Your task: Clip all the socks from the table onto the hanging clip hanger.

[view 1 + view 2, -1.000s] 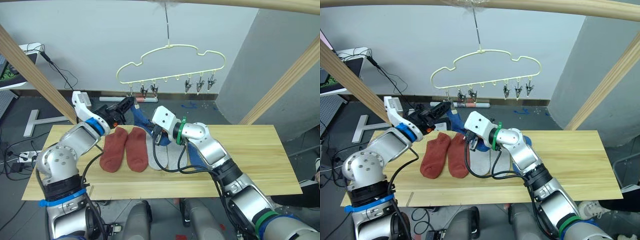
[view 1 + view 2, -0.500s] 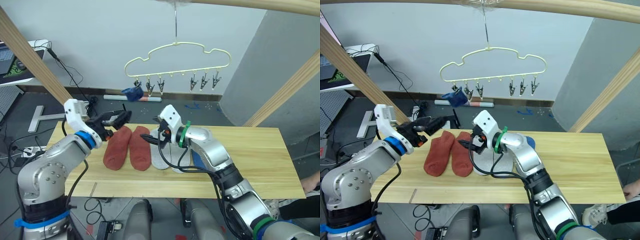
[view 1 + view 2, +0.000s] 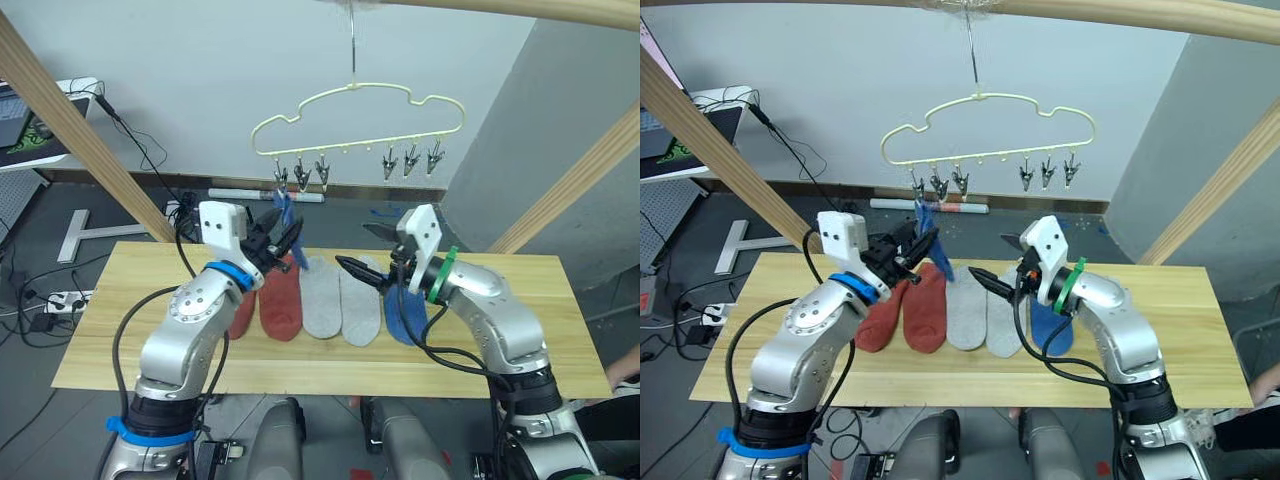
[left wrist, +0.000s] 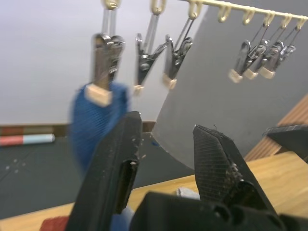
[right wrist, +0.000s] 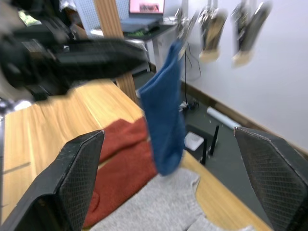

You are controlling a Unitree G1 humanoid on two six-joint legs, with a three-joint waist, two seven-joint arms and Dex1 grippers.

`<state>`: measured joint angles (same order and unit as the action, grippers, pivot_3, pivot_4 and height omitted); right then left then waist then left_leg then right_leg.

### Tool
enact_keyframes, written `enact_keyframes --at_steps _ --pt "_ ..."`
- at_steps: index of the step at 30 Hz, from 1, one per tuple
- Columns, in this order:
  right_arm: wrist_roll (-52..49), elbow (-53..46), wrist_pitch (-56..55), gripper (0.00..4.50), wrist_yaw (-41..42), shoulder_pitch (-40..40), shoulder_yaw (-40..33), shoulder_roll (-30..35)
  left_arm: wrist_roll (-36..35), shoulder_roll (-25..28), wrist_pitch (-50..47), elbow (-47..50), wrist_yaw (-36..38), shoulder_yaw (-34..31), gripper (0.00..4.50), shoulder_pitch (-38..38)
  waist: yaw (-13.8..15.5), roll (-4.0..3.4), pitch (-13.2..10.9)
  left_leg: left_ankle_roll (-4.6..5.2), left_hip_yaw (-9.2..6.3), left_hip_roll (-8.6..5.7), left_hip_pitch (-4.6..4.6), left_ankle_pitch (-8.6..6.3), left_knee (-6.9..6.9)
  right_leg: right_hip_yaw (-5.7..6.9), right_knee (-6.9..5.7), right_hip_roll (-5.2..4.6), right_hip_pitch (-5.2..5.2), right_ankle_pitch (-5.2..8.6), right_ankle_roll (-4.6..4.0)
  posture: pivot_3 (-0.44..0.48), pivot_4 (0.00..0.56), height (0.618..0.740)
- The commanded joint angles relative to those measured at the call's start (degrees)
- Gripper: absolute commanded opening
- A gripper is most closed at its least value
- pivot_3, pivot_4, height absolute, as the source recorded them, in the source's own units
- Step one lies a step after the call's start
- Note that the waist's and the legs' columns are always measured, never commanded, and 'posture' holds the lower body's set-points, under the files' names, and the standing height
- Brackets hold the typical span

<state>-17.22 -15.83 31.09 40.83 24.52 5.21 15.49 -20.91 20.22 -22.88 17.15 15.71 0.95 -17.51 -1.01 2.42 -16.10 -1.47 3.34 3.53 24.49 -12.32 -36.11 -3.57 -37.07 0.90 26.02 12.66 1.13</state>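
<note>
The pale-yellow clip hanger [image 3: 353, 89] hangs from the top pole. A blue sock [image 3: 288, 214] dangles from its leftmost clip [image 4: 103, 72]. My left gripper [image 3: 285, 240] is raised right beside this sock, its fingers apart with nothing between them; the sock [image 4: 96, 122] shows just behind one finger [image 4: 118, 163]. My right gripper [image 3: 358, 248] is open wide above the table [image 3: 120, 320], right of the hanging sock [image 5: 163, 125]. On the table lie two rust-red socks [image 3: 282, 300], two grey socks [image 3: 322, 298] and one blue sock [image 3: 405, 318] in a row.
Thick wooden frame poles slant up at the left [image 3: 60, 130] and right [image 3: 575, 170]. The other hanger clips [image 3: 408, 160] hang bare. Behind the table are cables and a white stand [image 3: 80, 235] on the floor.
My left gripper has shifted a little sideways near the hanging blue sock. My right gripper has drawn back to the right and opened wide. The sock now hangs aslant, its lower end to the right.
</note>
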Motion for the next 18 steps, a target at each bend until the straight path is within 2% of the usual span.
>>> enact_keyframes --at_steps 1,7,12,18 --pt "-4.2 -5.5 2.3 4.50 -0.6 0.7 -2.5 0.8 4.0 -3.5 4.8 -3.0 -1.7 1.4 2.02 -2.4 -0.3 0.00 0.0 0.00 0.01 0.00 0.03 0.00 -0.03 0.01 0.00 0.00 0.00 0.00 0.00 -0.030 0.276 0.740" --pt "-5.5 -6.3 3.2 4.50 -2.4 2.5 -3.0 1.8 8.2 -6.6 9.1 -9.3 -2.7 1.1 2.02 -5.9 -0.9 0.00 0.0 0.03 0.00 -0.03 0.17 0.00 -0.28 0.05 -0.03 0.02 0.00 -0.02 0.03 -0.040 0.279 0.740" --pt "-6.2 -6.2 3.3 4.50 -3.5 3.9 -3.6 2.2 12.3 -9.0 14.9 -18.3 -5.7 0.2 2.02 -10.4 -0.9 0.00 0.0 0.03 -0.02 -0.03 0.26 0.00 -0.45 0.17 -0.10 0.02 0.00 -0.03 0.04 -0.051 0.274 0.740" --pt "-7.3 -6.9 4.1 4.50 -4.5 4.9 -4.4 2.8 13.6 -9.8 18.5 -22.8 -5.7 -0.6 2.02 -13.1 -0.9 0.00 0.0 0.04 -0.04 -0.01 0.33 -0.01 -0.60 0.44 -0.13 0.01 -0.01 -0.05 0.04 -0.070 0.268 0.740"
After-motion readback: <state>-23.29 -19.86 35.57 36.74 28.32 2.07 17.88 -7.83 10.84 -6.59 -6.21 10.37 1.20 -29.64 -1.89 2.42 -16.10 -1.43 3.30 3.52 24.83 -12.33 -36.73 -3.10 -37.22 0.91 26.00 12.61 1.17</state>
